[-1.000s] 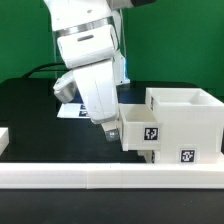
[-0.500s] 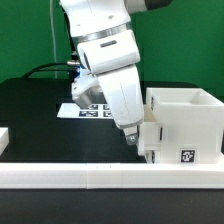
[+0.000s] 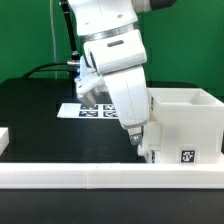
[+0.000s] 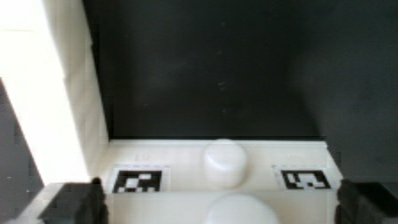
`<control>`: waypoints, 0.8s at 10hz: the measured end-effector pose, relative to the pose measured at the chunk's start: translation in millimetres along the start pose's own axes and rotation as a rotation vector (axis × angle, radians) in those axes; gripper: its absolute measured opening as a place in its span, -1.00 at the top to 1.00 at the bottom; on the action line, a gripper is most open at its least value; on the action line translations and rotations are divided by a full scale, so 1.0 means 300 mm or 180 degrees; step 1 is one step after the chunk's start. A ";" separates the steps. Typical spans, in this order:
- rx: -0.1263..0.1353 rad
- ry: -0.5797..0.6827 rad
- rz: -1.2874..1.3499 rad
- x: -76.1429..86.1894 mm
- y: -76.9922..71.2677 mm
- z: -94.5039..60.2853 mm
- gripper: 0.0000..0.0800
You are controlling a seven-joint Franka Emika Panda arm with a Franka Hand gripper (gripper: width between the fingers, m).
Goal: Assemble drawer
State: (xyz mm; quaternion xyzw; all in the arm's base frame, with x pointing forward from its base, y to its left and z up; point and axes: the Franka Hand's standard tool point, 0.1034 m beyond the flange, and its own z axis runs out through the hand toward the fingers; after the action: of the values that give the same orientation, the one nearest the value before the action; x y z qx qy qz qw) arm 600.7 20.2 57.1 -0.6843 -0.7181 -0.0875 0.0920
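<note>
Moved: the glossy white arm has shifted rightward. Two-finger gripper [image 3: 138, 141], spread wide, grasping nothing, nose against smooth white plastic cube drawer casing [image 3: 190, 125] at right centre, behind long white rail [image 3: 100, 178].

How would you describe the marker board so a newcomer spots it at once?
Start at the black table and look behind the robot's gripper, toward the exterior view's left of the big white casing. The marker board lies flat there, a thin white sheet printed with several black square tags, unlike the boxy drawer parts.
</note>
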 end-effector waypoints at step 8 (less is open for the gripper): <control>-0.0164 -0.0182 0.0019 -0.101 0.016 -0.047 -0.62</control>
State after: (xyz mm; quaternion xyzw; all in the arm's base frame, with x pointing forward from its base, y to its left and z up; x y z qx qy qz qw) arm 607.1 -12.4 63.2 -0.6908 -0.7159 -0.0861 0.0541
